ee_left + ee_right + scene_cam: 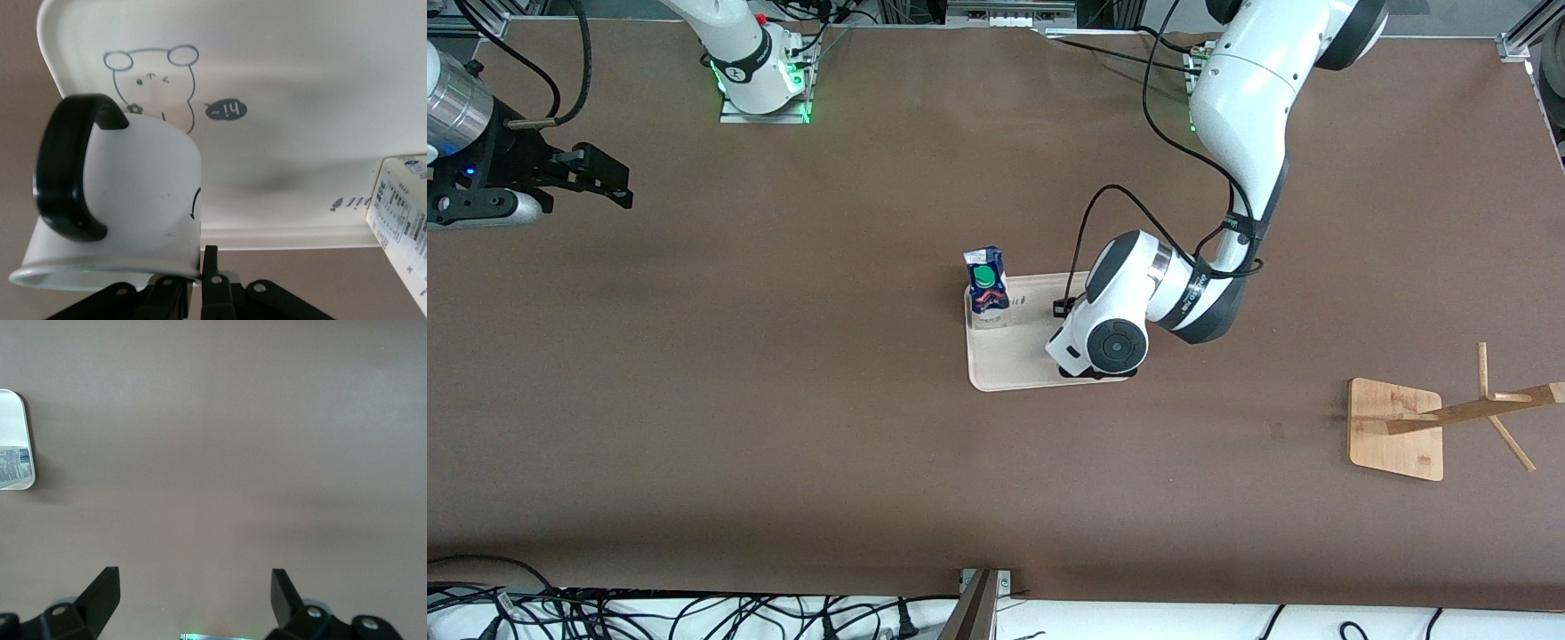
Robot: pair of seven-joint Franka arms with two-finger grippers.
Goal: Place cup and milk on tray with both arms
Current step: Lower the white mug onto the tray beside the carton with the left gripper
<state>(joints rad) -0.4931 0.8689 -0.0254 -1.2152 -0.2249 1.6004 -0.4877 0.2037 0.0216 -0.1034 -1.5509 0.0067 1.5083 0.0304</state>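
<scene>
The cream tray (1014, 369) lies mid-table. The milk (987, 289) stands upright on the tray's corner toward the right arm's end, farther from the front camera; its side shows in the left wrist view (403, 220). My left gripper (1089, 373) is over the tray's end toward the left arm, and its wrist hides the cup in the front view. In the left wrist view the left gripper (198, 270) is shut on the rim of the white cup (140, 193) with its black handle, over the tray (300, 80) by the bear drawing. My right gripper (609, 182) waits open and empty over bare table (195, 587).
A wooden stand (1396, 427) with slanted pegs stands toward the left arm's end, nearer to the front camera than the tray. Loose black cables (694, 613) lie along the table's front edge. The tray's end shows small in the right wrist view (13, 413).
</scene>
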